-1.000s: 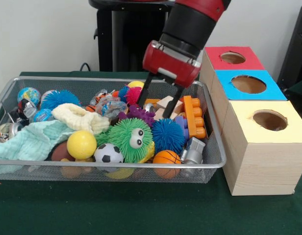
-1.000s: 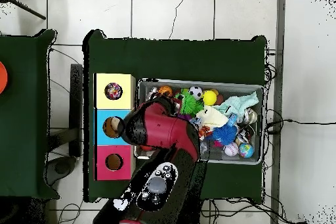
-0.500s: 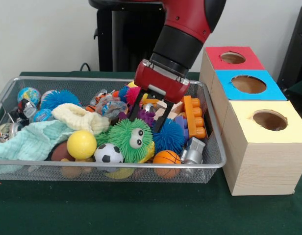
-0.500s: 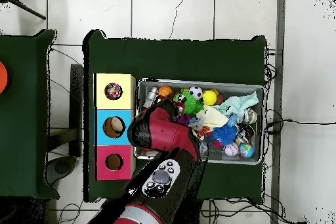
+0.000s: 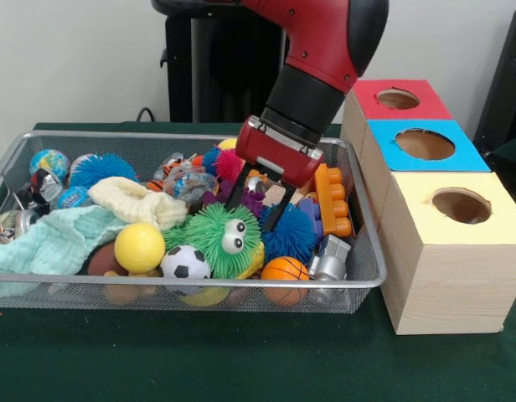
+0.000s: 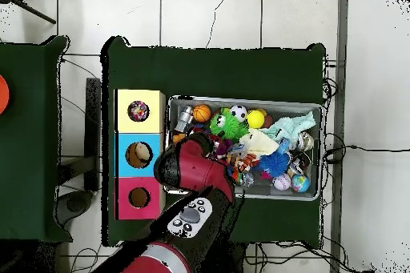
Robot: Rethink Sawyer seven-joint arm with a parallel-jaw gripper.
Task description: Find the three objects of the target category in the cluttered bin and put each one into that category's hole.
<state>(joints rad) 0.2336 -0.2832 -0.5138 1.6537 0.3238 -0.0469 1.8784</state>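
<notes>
A: What lies at the left side of the wire bin (image 5: 358,280) in the front view?

B: A small globe ball (image 5: 49,162) sits in the far left corner, and a mint green cloth (image 5: 53,241) lies in front of it. Beside the cloth is a plain yellow ball (image 5: 139,247), then a soccer ball (image 5: 185,263) against the near wall.

A: And in the middle?

B: A green spiky toy with two eyes (image 5: 224,238) sits there. Just right of it are a blue spiky ball (image 5: 293,232) and a small basketball (image 5: 285,270).

A: Where is the gripper (image 5: 256,206)?

B: It comes down into the bin, between the green toy and the blue spiky ball. Its two black fingers (image 5: 273,217) stand apart, and a purple spiky toy (image 5: 252,202) shows between them. Whether they touch it, one cannot tell.

A: What is on the right?

B: An orange building block (image 5: 332,199) lies in the bin. Outside, just beside the bin, stand three wooden boxes, each with a round hole: the yellow box (image 5: 459,243) nearest, the blue box (image 5: 425,146) behind it, then the red box (image 5: 398,100).

A: Is any writing readable?

B: No, no label can be read.
</notes>
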